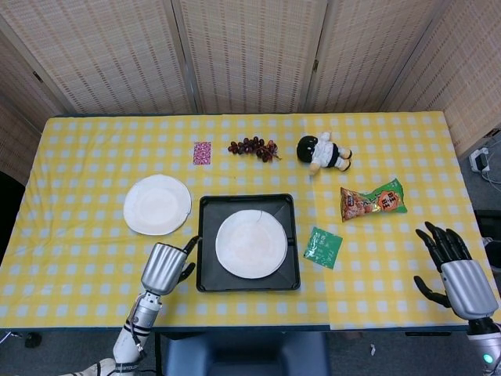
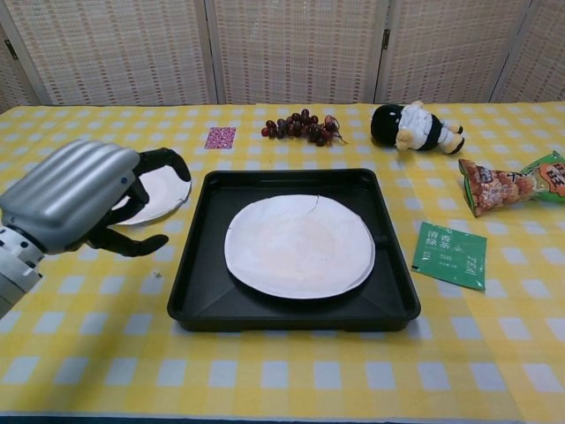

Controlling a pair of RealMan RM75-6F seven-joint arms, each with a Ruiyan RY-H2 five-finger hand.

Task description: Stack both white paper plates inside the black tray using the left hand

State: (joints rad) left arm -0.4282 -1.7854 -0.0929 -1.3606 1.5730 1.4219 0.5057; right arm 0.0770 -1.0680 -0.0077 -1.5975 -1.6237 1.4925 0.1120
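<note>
One white paper plate (image 1: pixel 251 244) (image 2: pixel 300 246) lies flat inside the black tray (image 1: pixel 207 210) (image 2: pixel 205 287). The second white plate (image 1: pixel 156 204) (image 2: pixel 161 190) rests on the yellow checked cloth left of the tray. My left hand (image 1: pixel 167 266) (image 2: pixel 75 197) hovers just off the tray's front left corner, open and holding nothing; in the chest view it hides part of the second plate. My right hand (image 1: pixel 455 264) stays at the table's right front edge, fingers spread, empty.
A green sachet (image 1: pixel 323 247) (image 2: pixel 449 255) lies right of the tray, with a snack bag (image 1: pixel 373 200) (image 2: pixel 508 184) beyond it. Grapes (image 1: pixel 252 147) (image 2: pixel 300 126), a plush doll (image 1: pixel 322 152) (image 2: pixel 413 127) and a pink card (image 1: pixel 202 153) (image 2: pixel 220 137) sit behind the tray.
</note>
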